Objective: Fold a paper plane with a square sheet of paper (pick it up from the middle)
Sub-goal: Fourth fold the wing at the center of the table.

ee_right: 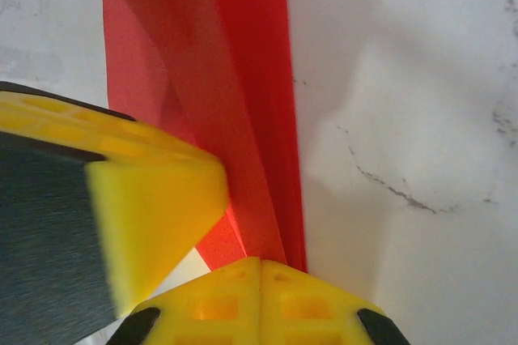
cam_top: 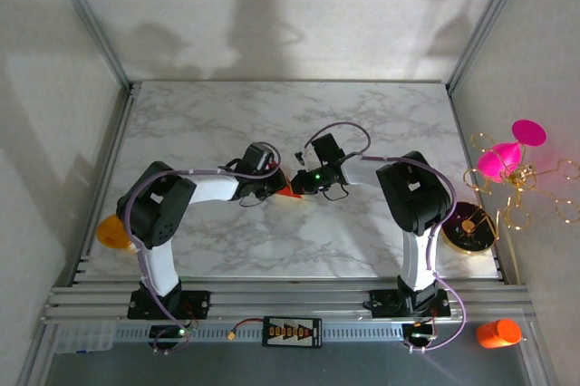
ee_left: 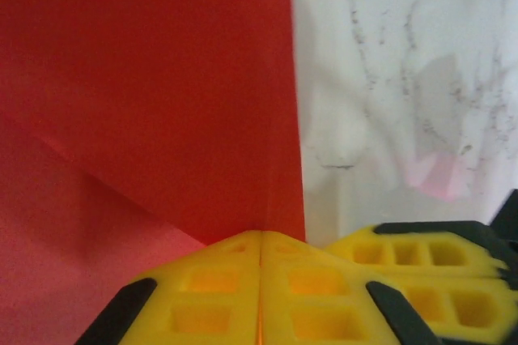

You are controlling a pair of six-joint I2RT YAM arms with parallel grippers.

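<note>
The red sheet of paper (cam_top: 288, 192) is folded, and a small part of it peeks out between my two grippers at the middle of the marble table (cam_top: 227, 114). In the left wrist view the paper (ee_left: 154, 94) spreads wide with a slanting crease. It runs down into the tips of my left gripper (ee_left: 261, 236), which is shut on it. In the right wrist view the paper (ee_right: 243, 78) is a narrow layered strip with a straight right edge, and my right gripper (ee_right: 260, 262) is shut on its lower end. One left finger (ee_right: 150, 199) presses beside it. The grippers (cam_top: 276, 188) (cam_top: 304, 184) almost touch.
A magenta cone ornament with gold wire (cam_top: 512, 152) sits off the table's right edge, and a round dark disc sits on the table at that edge. An orange bottle (cam_top: 497, 332) lies at the near right, and an orange object (cam_top: 111, 232) at the left edge. Metal posts frame the table's back corners.
</note>
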